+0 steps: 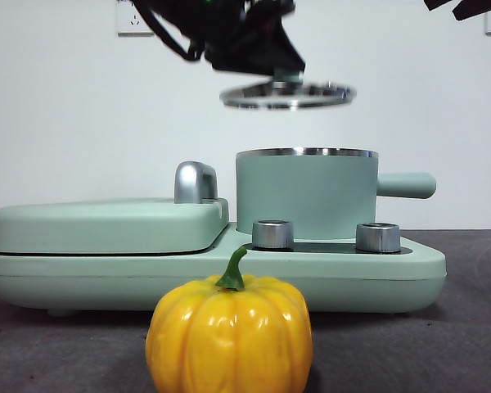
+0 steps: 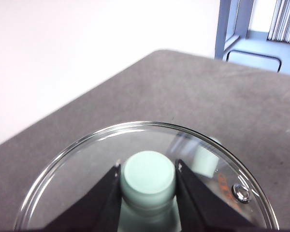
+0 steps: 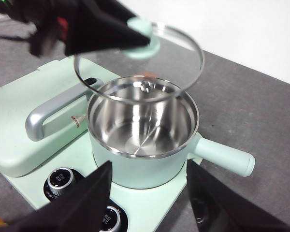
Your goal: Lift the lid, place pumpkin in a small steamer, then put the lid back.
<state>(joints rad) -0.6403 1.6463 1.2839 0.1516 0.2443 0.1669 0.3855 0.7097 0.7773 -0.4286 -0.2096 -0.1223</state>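
You had the left gripper (image 2: 147,179) clamped on the lid (image 1: 287,95) knob, hovering above the small steamer (image 1: 306,194). Right gripper (image 3: 147,186) half open, empty. Pumpkin (image 1: 229,332) sat near, in front. Risk: lid slips w/ tilt.

White wall (image 1: 82,123), two sockets (image 1: 135,18); dark grey tabletop (image 2: 208,96).

No text can be read; orange marks on the lid (image 2: 222,181) may be print, too blurred.
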